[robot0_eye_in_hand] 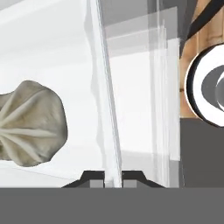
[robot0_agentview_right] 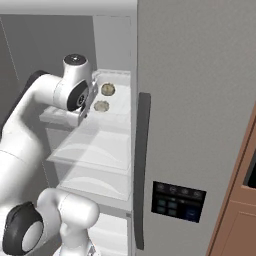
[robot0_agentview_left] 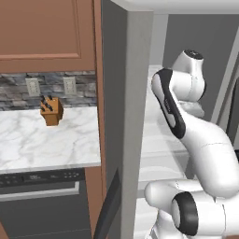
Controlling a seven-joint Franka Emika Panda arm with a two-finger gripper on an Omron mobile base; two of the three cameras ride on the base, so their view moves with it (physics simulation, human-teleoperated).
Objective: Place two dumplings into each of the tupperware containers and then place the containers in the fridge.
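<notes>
The arm is reached into the open fridge point(robot0_agentview_right: 200, 100), where a tupperware container point(robot0_agentview_right: 117, 107) is seen on an upper white shelf with two dumplings point(robot0_agentview_right: 102, 106) lying in it, one behind the other. In the hand view, the fingers point(robot0_eye_in_hand: 113, 178) are closed on the thin raised rim of the container, and one dumpling is seen close beside them. A knife block point(robot0_agentview_left: 51, 111) stands on the marble table point(robot0_agentview_left: 46, 140) left of the fridge.
</notes>
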